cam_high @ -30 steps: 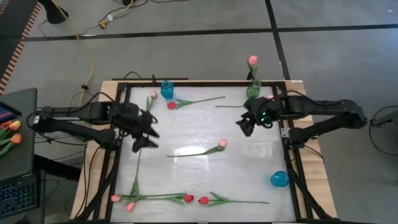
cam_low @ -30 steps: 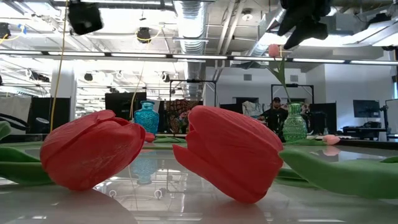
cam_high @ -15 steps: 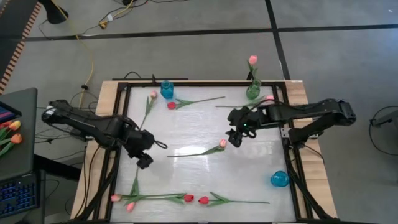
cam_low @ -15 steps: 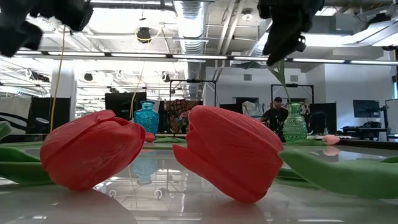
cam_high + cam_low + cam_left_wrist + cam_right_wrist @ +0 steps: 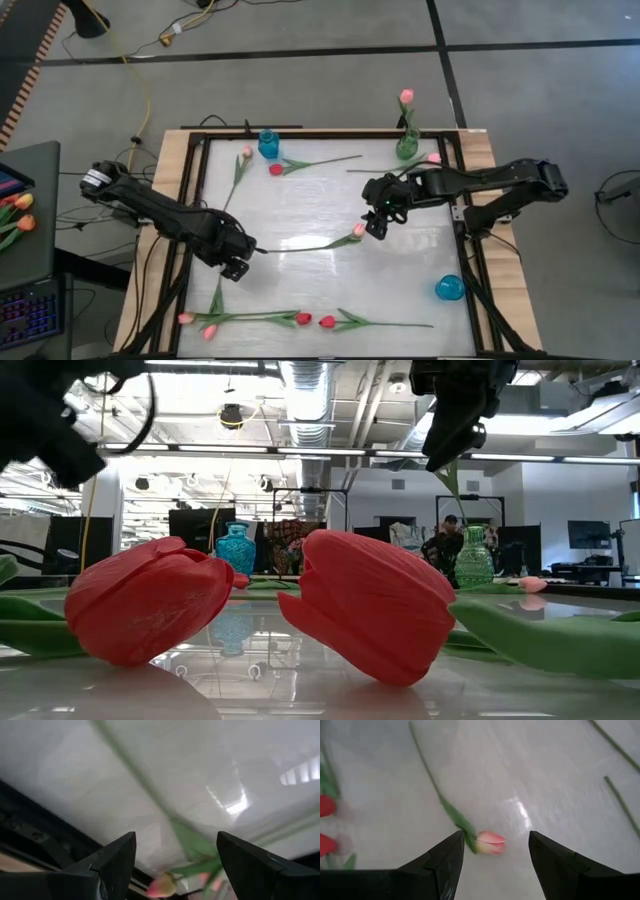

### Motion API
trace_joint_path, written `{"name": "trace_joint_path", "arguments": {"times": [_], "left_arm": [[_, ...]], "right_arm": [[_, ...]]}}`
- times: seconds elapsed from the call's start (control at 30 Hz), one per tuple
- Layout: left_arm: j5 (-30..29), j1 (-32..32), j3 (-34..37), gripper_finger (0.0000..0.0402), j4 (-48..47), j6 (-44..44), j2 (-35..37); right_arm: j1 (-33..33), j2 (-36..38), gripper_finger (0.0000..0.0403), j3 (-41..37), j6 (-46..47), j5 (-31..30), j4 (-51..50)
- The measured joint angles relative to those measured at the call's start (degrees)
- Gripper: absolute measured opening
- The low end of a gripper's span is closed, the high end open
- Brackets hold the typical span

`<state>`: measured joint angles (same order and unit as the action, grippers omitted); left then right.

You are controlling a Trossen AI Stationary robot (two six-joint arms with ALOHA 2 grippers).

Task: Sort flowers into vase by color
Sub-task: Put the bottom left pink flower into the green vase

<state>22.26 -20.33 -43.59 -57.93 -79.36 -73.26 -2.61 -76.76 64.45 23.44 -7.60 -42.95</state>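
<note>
- Right pincer point(image 5: 375, 222): hangs over the middle of the white counter point(image 5: 330, 200), fingers spread apart and holding nothing; the right wrist view shows a pink tulip point(image 5: 490, 843) lying on the counter between the two fingers.
- Left pincer point(image 5: 237, 262): poised over the counter's left part, fingers wide apart and empty, above the stem of a pink tulip point(image 5: 161, 885) lying near the front left corner.
- Flowers on the counter: two red tulips point(image 5: 315, 320) head to head at the front edge, two pink ones point(image 5: 197, 324) at the front left corner, one pink in the middle, one red point(image 5: 276, 169) and two pink point(image 5: 246, 152) near the back.
- Green vase point(image 5: 406, 146): at the back right edge, holding one upright pink tulip point(image 5: 406, 96).
- Blue vases: one at the back point(image 5: 268, 144), one at the front right point(image 5: 449, 289).
</note>
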Motion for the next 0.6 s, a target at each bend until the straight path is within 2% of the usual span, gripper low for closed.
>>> {"name": "trace_joint_path", "arguments": {"times": [0.37, 0.6], "left_arm": [[-1.57, -4.88, 10.76, 0.0265, 14.8, -9.76, 0.95], [-2.24, -9.44, 14.14, 0.0261, 22.37, -16.84, 0.93]], "right_arm": [[0.0, 0.01, 0.0249, 0.0, -0.09, 1.9, -0.05], [0.21, 0.06, 0.0249, 0.0, -0.15, 1.9, -0.05]]}}
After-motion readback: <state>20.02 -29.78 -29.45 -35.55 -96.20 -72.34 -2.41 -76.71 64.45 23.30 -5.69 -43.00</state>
